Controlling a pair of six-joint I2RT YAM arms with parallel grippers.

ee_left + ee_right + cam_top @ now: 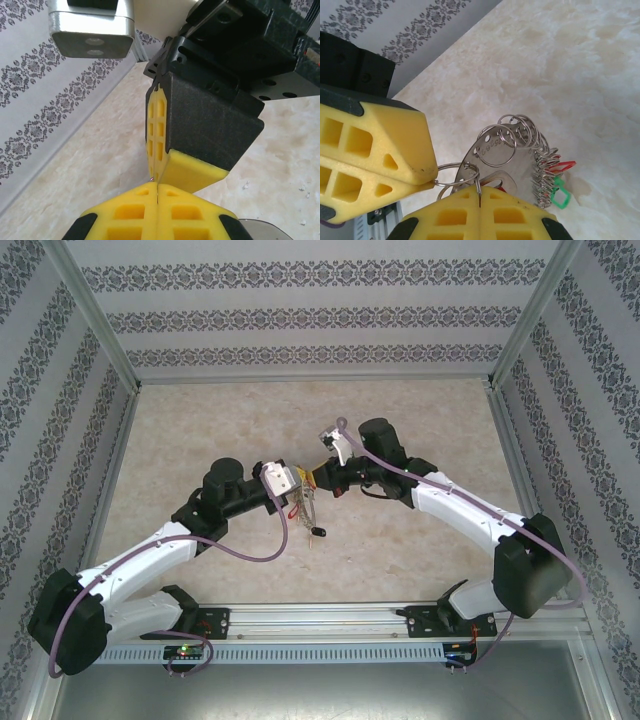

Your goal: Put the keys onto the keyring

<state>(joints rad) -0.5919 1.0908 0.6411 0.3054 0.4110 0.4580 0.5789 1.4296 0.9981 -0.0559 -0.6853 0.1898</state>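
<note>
From the lower left, the white-and-black left arm reaches toward the middle of the pale, marbled stone-look surface (200, 430). The left hand (157, 194) has blocky yellow foam-like fingers moulded with square pockets. They are pressed flat together, and in the right wrist view their wedge-shaped tips pinch a thin wire loop of the keyring (512, 150).

The keyring hangs in the air between the two hands, above the centre of the surface and clear of it. It is a bunch of glossy steel: a flat silvery plate (520, 167) with small round holes punched along its curved edge and faint stamped figures, threaded with many thin split rings (540, 172). These fan out and are stacked tight like a coil.

The right hand (480, 194) meets the left almost tip to tip. Its matching yellow fingers are closed, with one ring's wire caught in the seam between them. Further right, an angular red tag (565, 165) and a bright green tag (561, 199), both plastic, poke out beyond the rings. The right arm bends back to its base at the lower right.
</note>
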